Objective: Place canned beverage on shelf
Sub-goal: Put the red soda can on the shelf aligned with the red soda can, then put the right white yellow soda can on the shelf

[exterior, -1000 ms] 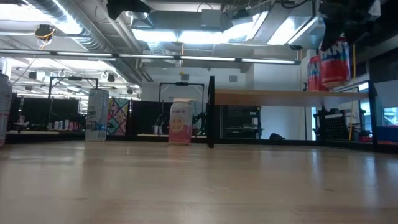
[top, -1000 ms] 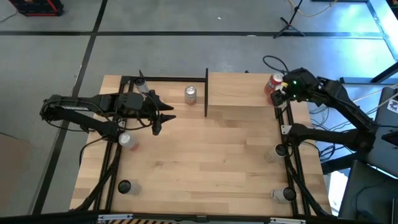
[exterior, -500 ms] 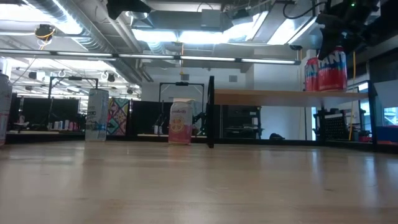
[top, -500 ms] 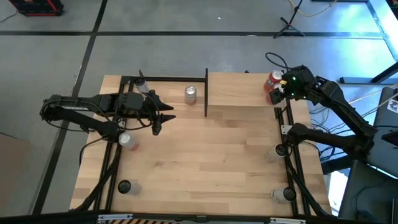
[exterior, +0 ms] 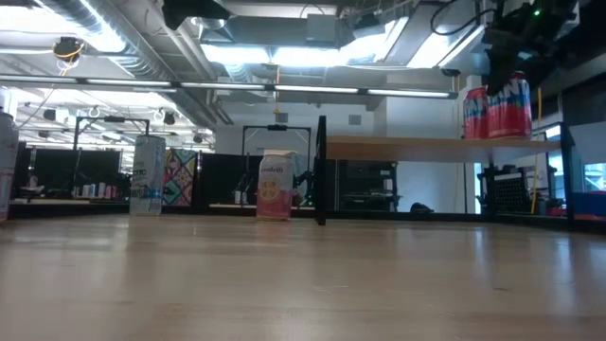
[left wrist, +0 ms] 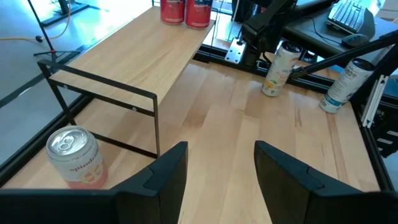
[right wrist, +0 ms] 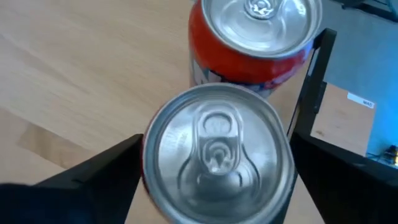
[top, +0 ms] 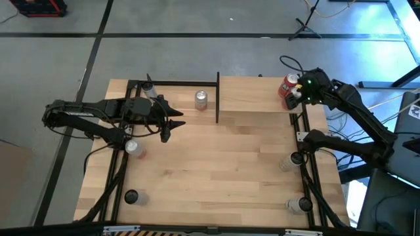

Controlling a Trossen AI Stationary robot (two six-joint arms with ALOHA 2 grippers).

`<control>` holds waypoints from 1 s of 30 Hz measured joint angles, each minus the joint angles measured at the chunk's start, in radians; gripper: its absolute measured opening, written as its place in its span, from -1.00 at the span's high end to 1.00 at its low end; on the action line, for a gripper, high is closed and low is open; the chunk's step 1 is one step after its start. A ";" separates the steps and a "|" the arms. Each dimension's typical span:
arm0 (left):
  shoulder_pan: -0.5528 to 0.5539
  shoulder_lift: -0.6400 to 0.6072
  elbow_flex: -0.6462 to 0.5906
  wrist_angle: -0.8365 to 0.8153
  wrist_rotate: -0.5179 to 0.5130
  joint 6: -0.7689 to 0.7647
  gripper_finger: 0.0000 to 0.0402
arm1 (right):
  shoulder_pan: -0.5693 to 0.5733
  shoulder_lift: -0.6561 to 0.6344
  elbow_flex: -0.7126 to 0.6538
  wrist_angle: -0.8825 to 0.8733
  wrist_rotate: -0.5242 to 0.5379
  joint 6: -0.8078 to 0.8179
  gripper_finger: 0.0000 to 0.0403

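Note:
The shelf [top: 252, 95] is a pale-wood panel on black posts at the table's far right; it also shows in the low view [exterior: 417, 147]. Two red cans stand on its far right corner. My right gripper [right wrist: 217, 186] is shut on one red can [right wrist: 217, 152], which also shows in the low view [exterior: 512, 106]. The other red can [right wrist: 255, 37] stands close beside it on its base [exterior: 476, 112]. My left gripper [left wrist: 217, 180] is open and empty over the table left of the shelf [top: 172, 124]. A pink-and-silver can [left wrist: 74, 158] stands on the table near it. My right gripper pinches the red can's side wall [right wrist: 152, 168] between its two fingers, one on each side just below the top rim. The fingers come from above, pointing down. The can stands upright with its base on the shelf [exterior: 511, 136].
A black bar and post [top: 217, 98] edge the shelf's left side. Cans and bottles stand along the side rails [top: 134, 148], [top: 131, 195], [top: 286, 162], [top: 298, 204]. A tall white can [exterior: 148, 175] stands at the far left.
My right gripper has come down and a little toward the table's far edge with the red can. The can was tilted and lifted clear above the shelf; it now stands upright on the shelf beside the other red can.

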 joint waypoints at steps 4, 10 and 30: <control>0.000 0.000 0.000 0.000 0.000 0.000 0.13 | 0.000 0.001 0.072 -0.024 -0.007 -0.012 -0.83; 0.000 0.000 0.000 0.000 -0.006 0.022 0.13 | 0.001 0.015 0.266 -0.044 -0.112 -0.019 -0.76; 0.022 0.000 0.000 0.000 -0.022 0.025 -0.28 | 0.591 0.142 0.322 0.013 -0.361 0.333 -0.76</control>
